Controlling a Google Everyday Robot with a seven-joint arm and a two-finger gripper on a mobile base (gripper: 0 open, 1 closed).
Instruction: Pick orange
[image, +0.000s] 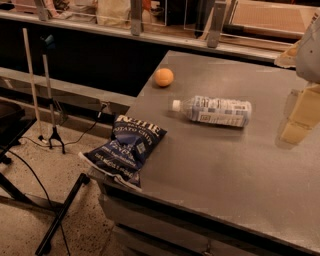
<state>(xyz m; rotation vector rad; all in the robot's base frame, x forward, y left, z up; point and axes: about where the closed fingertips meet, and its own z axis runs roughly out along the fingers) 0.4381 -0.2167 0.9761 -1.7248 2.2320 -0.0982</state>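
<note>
Nearest, a blue chip bag (125, 150) overhangs the desk (210, 190) edge. Mid-frame, a plastic bottle (215, 111) lies on its side. The orange (164, 77) rests free at upper centre-left, well left of the end effector (300, 112) at the right edge. I cannot tell whether that is open or closed.

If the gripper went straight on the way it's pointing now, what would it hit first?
Most likely bare table, right of the plastic bottle. The gripper hangs at the right edge of the view, pointing down; the orange lies far off that line, though depth is hard to judge.
</note>
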